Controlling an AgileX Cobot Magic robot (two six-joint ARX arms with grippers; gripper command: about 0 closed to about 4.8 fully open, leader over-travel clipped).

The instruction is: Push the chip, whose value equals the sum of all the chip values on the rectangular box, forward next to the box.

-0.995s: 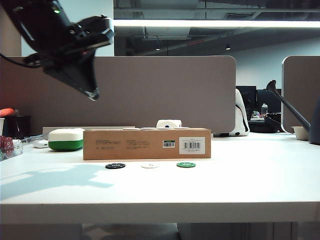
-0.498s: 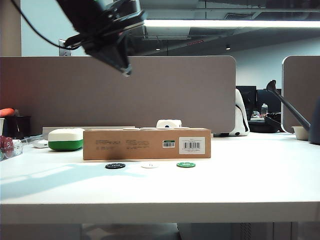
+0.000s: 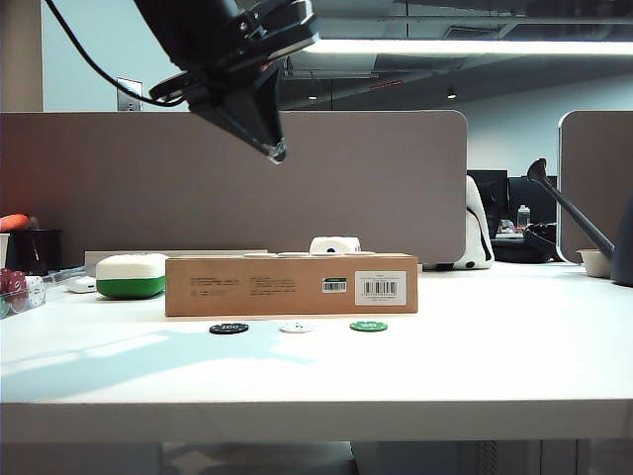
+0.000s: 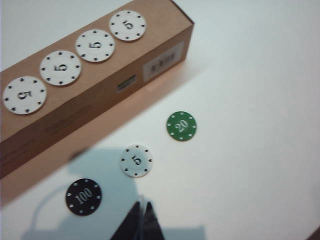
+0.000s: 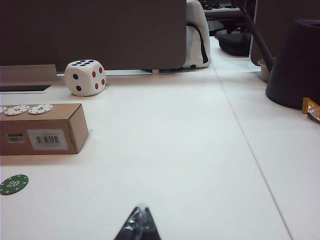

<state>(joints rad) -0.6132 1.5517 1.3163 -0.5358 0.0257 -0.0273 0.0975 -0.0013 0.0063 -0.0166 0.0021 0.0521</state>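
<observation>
- The chip (image 4: 181,126), green and marked 20, is lying flat on the white table (image 3: 475,356), a little in front of the rectangular box (image 3: 291,285), near the end that carries the barcode label (image 3: 380,288); a strip of bare table is separating the two.
- The same chip is showing in the right wrist view (image 5: 13,184), just in front of the box's labelled end (image 5: 41,135).
- The white chip (image 4: 136,160), marked 5, is sitting beside the green one, and the black chip (image 4: 83,197), marked 100, is lying beyond it; the three are forming a loose row along the box's front, apart from each other.
- Four white chips marked 5 (image 4: 95,45) are resting in a line on top of the box.
- The left gripper (image 3: 275,150) is hanging high in the air above the box, touching nothing; in its wrist view the fingertips (image 4: 140,223) are pressing together into one dark point, holding nothing.
- The right gripper (image 5: 139,225) is hovering well above bare table, well apart from the chip, its fingertips also meeting with nothing between them.
- A white-and-green case (image 3: 131,276) is sitting behind the box's far end, and a white die (image 5: 85,77) with red and dark pips is standing behind the box.
</observation>
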